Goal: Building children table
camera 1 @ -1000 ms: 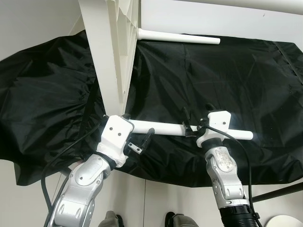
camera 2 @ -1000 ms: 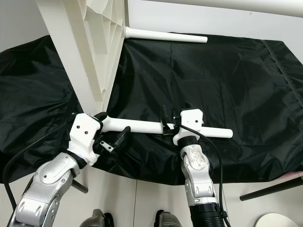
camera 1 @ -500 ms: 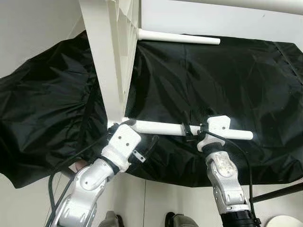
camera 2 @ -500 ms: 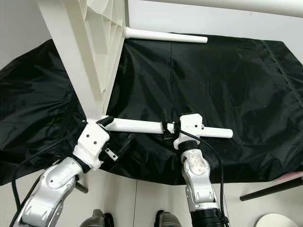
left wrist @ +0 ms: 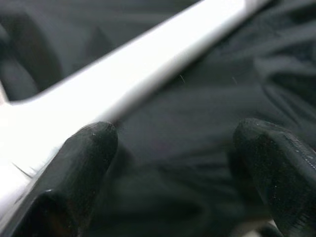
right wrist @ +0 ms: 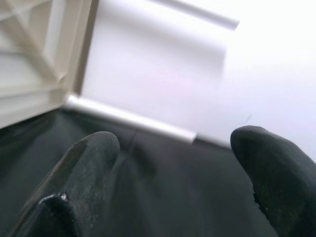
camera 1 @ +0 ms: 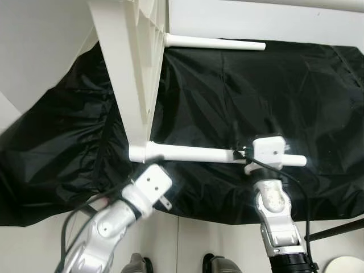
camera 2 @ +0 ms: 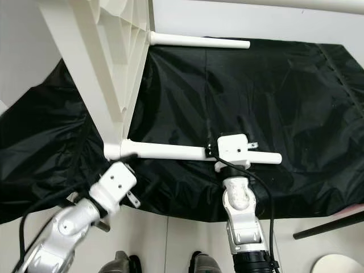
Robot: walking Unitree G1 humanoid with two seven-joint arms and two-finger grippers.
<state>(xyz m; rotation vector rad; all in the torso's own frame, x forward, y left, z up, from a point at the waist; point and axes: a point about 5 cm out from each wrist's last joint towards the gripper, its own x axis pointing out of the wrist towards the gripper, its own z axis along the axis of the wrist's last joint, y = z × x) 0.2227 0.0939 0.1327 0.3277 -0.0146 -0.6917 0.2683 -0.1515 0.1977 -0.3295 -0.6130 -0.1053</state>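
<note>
The white table top (camera 1: 133, 68) stands on its edge on a black cloth, ribbed underside facing right. Two white legs stick out of it sideways: a far leg (camera 1: 216, 42) and a near leg (camera 1: 187, 152), whose end meets the top's lower corner. My right gripper (camera 1: 238, 152) sits over the near leg's outer part. In the right wrist view its fingers (right wrist: 86, 168) are spread with cloth, the far leg (right wrist: 133, 118) and part of the ribbed underside beyond them. My left gripper (left wrist: 173, 143) hangs open just short of the near leg (left wrist: 123, 74), with nothing between its fingers.
The black cloth (camera 1: 284, 91) covers a work table, with pale floor around it. A dark rod (camera 1: 335, 230) and a white round object (camera 1: 347, 266) lie at the lower right. My feet (camera 1: 136, 264) stand at the cloth's near edge.
My left gripper has let go of the near leg's joint end and drawn back toward me. My right gripper has slid slightly outward along the leg. The view has shifted a little.
</note>
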